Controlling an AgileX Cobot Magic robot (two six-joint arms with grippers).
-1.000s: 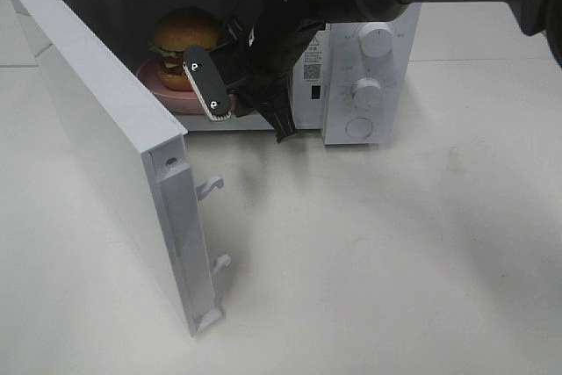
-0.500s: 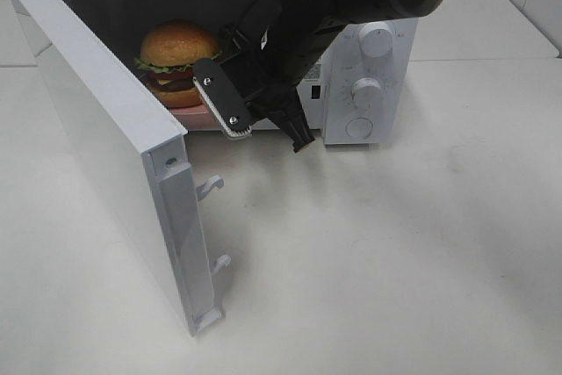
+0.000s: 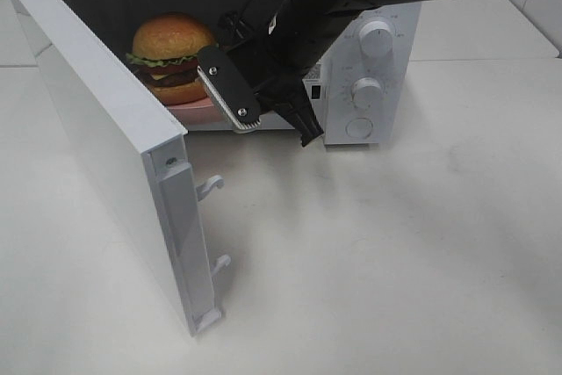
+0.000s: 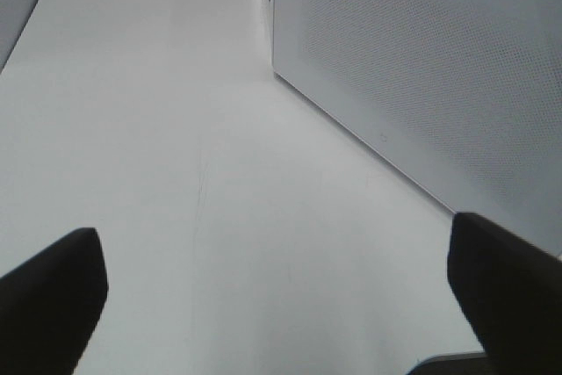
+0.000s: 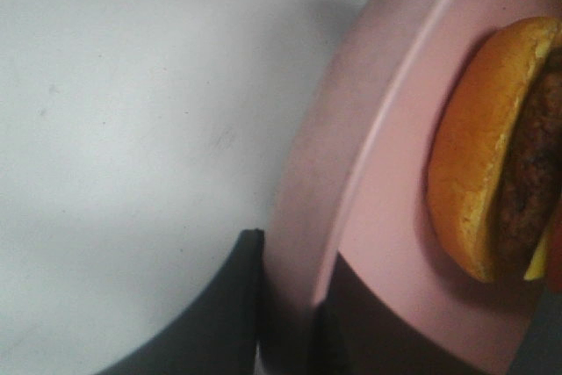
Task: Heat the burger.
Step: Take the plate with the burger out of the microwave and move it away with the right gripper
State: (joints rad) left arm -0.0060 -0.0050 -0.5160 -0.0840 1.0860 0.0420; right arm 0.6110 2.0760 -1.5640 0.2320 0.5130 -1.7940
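The burger [image 3: 170, 57], with a glossy golden bun, green lettuce, red tomato and dark patty, sits on a pink plate [image 5: 386, 243] inside the open microwave [image 3: 369, 85], toward its left. The right tool [image 3: 272, 120] grips the plate's near rim. The left tool [image 4: 281, 305] is spread wide over the desk [image 4: 176, 173], holding nothing.

The burger [image 3: 170, 57] sits upright inside the open microwave [image 3: 219, 6], on a pink plate [image 3: 204, 107] whose rim is pinched by the right gripper [image 3: 263, 111]. Its glossy golden-brown top bun is domed, with green lettuce, a red tomato slice and a dark patty layered above the lower bun. In the right wrist view its bottom bun and patty edge rest on the plate's flat inside.
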